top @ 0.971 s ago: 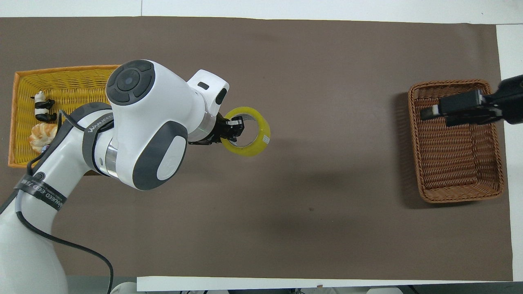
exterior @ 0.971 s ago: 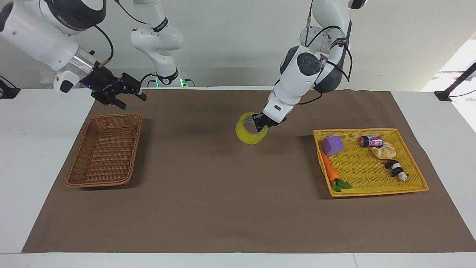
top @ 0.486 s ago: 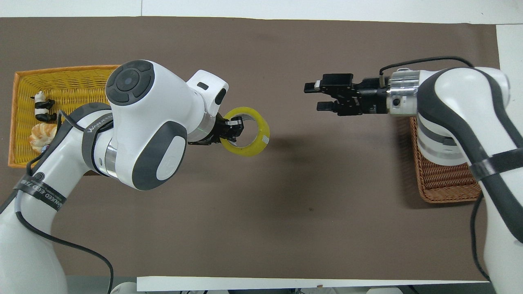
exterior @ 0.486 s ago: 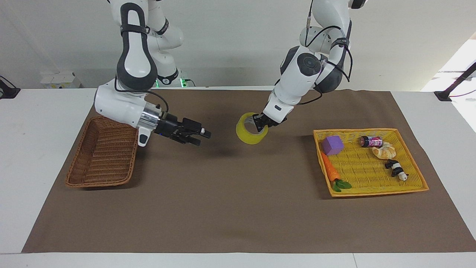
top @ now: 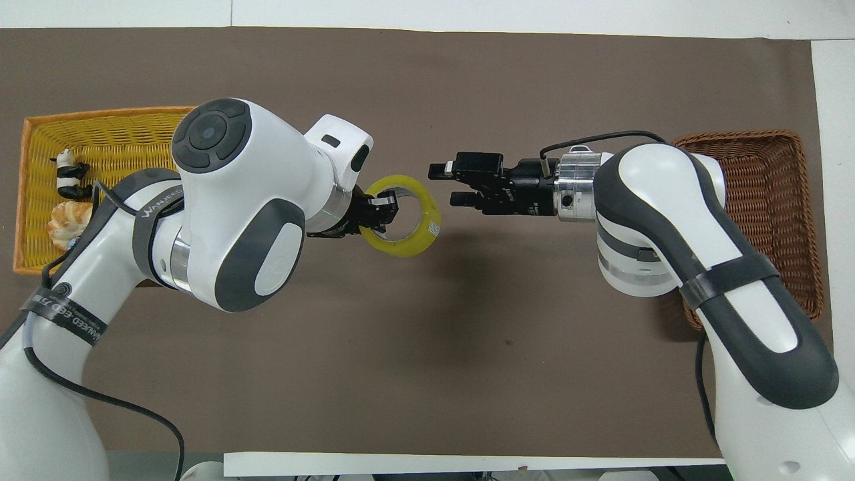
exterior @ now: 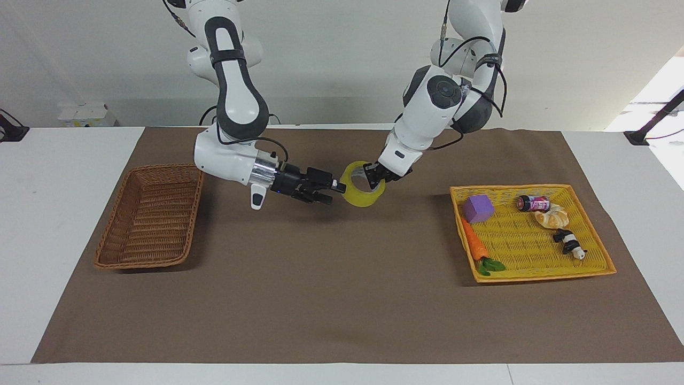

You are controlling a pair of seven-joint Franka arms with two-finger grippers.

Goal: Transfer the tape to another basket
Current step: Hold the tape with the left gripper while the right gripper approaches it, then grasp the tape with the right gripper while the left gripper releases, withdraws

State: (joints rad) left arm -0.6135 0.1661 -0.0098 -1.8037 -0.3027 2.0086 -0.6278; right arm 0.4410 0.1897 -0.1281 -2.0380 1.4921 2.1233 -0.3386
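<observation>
The tape (exterior: 359,197), a yellow roll, hangs in the air over the middle of the brown mat. My left gripper (exterior: 374,179) is shut on its rim, one finger inside the ring; it also shows in the overhead view (top: 381,210) with the tape (top: 404,248). My right gripper (exterior: 334,192) is open and level, with its tips right beside the tape toward the right arm's end; in the overhead view (top: 444,185) a small gap shows between them. The brown wicker basket (exterior: 115,214) sits empty at the right arm's end, partly under the right arm in the overhead view (top: 768,194).
A flat yellow woven tray (exterior: 513,187) at the left arm's end holds a purple block (exterior: 477,208), a carrot (exterior: 474,243), a small can (exterior: 533,203), a bread piece (exterior: 553,216) and a panda toy (exterior: 569,243). The brown mat (exterior: 320,299) covers the table.
My right arm has swung from over the brown basket across the mat to the tape, with its gripper open. The left gripper and the tape have stayed still.
</observation>
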